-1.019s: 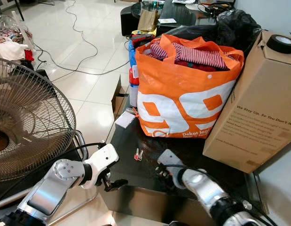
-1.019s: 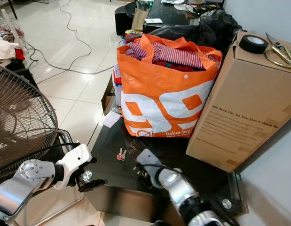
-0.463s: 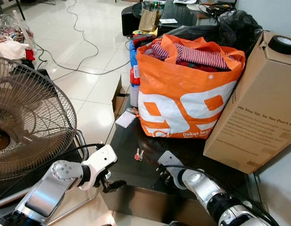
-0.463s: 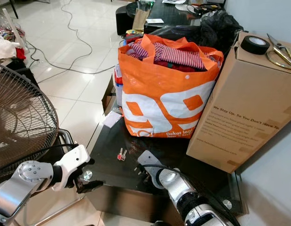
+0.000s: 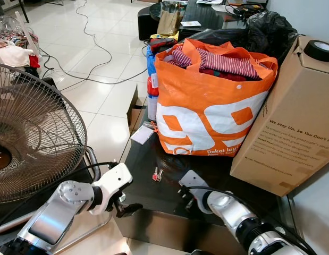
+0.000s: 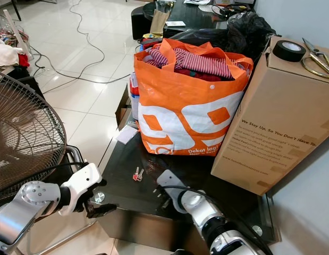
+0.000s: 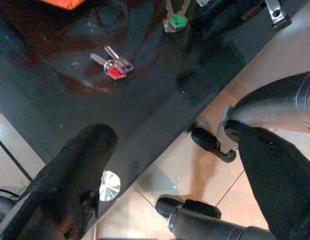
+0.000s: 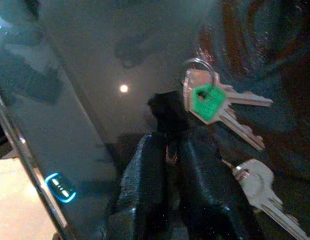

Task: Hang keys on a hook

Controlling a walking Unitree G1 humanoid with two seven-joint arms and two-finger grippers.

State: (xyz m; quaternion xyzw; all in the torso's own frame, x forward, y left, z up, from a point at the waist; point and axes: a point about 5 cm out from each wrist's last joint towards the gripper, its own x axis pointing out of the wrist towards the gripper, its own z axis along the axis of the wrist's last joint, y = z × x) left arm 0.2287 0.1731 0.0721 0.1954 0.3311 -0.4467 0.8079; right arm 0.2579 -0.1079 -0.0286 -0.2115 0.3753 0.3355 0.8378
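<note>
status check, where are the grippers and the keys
Right gripper shut, beside green-capped keys on black glass table. Left gripper open at table edge. Red-capped keys lie apart.

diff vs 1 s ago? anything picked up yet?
Barely any change. The right gripper has crept slightly forward over the dark table, fingers together beside the green-tagged keys; nothing lifted. The left gripper stays at the table's edge. The red-tagged keys haven't moved.

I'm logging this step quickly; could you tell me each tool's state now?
Left tool: cannot be told, holding nothing visible.
Right tool: closed, beside the green-capped keys.
</note>
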